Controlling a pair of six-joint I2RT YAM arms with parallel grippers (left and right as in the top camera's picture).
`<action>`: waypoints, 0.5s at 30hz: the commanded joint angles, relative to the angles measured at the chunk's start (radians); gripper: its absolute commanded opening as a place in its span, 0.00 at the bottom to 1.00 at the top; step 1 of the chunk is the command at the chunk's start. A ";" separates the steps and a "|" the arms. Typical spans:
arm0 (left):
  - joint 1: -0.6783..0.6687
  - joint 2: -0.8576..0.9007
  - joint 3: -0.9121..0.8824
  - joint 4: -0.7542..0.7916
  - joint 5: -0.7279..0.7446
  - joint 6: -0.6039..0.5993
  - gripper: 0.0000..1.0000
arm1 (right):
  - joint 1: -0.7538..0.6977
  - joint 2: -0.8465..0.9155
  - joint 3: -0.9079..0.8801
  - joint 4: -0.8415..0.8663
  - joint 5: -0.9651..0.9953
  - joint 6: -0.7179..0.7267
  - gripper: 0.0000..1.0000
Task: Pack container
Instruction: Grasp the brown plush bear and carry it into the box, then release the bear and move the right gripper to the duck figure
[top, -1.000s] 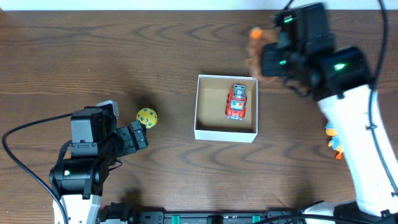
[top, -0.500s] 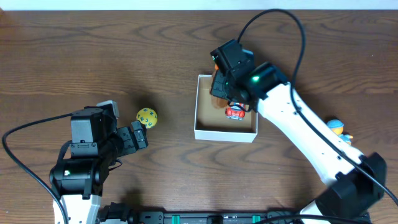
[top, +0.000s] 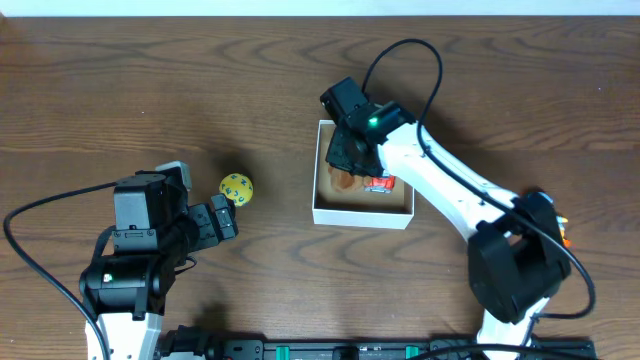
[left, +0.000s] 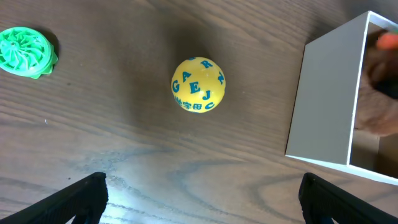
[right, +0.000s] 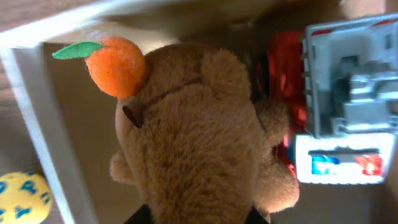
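Observation:
The container (top: 362, 213), a white box with a tan inside, stands mid-table; it also shows in the left wrist view (left: 326, 106) and the right wrist view (right: 34, 124). My right gripper (top: 350, 150) is shut on a brown plush bear with an orange on its head (right: 199, 143) and holds it inside the container (top: 343, 178). A red toy car (top: 382, 184) lies in the container beside the bear (right: 336, 106). A yellow lettered ball (top: 236, 188) (left: 198, 84) lies on the table left of the container. My left gripper (left: 202, 199) is open and empty, near the ball.
A green ridged toy (left: 26, 51) lies left of the ball in the left wrist view. An orange and blue toy (top: 565, 230) shows at the right behind my right arm. The table is dark wood.
My right arm has swung from the back right over the container and lowered the plush bear into it. The left arm and the ball have not moved.

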 joint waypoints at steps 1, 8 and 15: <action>0.002 0.000 0.015 -0.001 0.005 -0.006 0.98 | 0.008 0.033 -0.002 0.001 0.001 0.037 0.01; 0.002 0.000 0.015 -0.005 0.005 -0.006 0.98 | -0.006 0.063 -0.002 0.026 0.006 0.042 0.17; 0.002 0.000 0.015 -0.008 0.005 -0.006 0.98 | -0.008 0.063 0.002 0.048 0.013 -0.015 0.49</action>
